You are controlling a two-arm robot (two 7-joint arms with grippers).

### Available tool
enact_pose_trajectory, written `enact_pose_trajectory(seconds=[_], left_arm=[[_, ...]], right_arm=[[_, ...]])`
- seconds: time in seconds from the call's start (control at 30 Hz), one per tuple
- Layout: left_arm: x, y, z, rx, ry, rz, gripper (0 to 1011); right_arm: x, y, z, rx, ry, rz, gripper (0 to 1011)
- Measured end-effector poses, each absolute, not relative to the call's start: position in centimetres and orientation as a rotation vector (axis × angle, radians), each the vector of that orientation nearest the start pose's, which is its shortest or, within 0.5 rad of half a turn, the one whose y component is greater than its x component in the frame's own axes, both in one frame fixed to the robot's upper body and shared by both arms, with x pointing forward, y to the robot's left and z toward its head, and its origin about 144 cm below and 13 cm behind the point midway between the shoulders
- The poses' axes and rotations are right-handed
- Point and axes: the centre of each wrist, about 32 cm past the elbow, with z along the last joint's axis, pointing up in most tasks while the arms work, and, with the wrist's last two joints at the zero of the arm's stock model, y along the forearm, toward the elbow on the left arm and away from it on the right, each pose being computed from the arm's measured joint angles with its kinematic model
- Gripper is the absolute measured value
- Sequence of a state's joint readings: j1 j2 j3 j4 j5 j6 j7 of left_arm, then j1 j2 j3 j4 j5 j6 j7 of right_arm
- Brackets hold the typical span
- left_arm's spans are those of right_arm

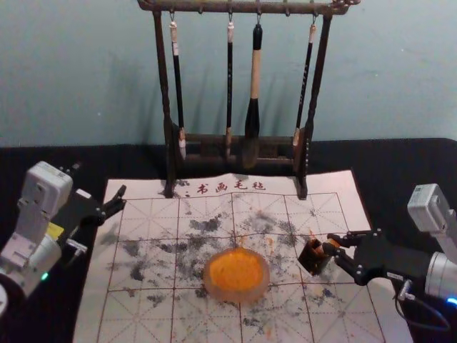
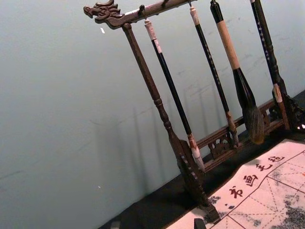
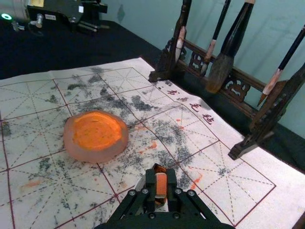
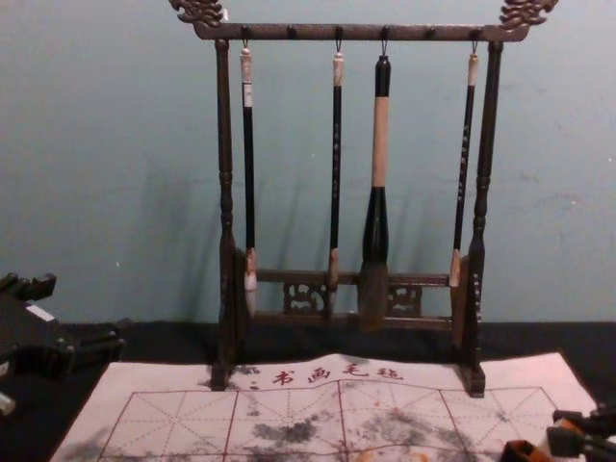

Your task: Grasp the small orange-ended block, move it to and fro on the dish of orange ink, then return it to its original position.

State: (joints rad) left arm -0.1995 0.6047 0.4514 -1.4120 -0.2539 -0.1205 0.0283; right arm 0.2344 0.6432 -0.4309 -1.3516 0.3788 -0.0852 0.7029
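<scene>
At the right of the mat, my right gripper point(image 1: 335, 250) is shut on the small orange-ended block point(image 1: 330, 244), beside a small dark holder point(image 1: 313, 258). In the right wrist view, the right gripper point(image 3: 161, 183) has the block point(image 3: 161, 185) between its fingers, with the holder point(image 3: 159, 168) just beyond and partly hidden. The round dish of orange ink point(image 1: 236, 274) lies on the mat to the left of them. My left gripper point(image 1: 121, 199) is parked open at the mat's far left corner; its fingertips edge into the left wrist view point(image 2: 157, 224).
A dark wooden rack point(image 1: 163, 86) with several hanging brushes stands at the mat's back edge. The white gridded mat point(image 1: 143, 314) is spotted with dark and orange ink, and a black cloth point(image 1: 400, 157) surrounds it. A wall rises behind the rack.
</scene>
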Motion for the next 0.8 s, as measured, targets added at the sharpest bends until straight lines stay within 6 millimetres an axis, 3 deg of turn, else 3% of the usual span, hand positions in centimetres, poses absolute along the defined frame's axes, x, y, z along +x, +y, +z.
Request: enact_pose_trajectory(seconds=[0.8], left_arm=[[48.9,31.0,114.0,0.304,-0.285,1.248,1001]], right_arm=[[48.7,-34.4,116.7,-0.330,-0.118,-0.573,107]])
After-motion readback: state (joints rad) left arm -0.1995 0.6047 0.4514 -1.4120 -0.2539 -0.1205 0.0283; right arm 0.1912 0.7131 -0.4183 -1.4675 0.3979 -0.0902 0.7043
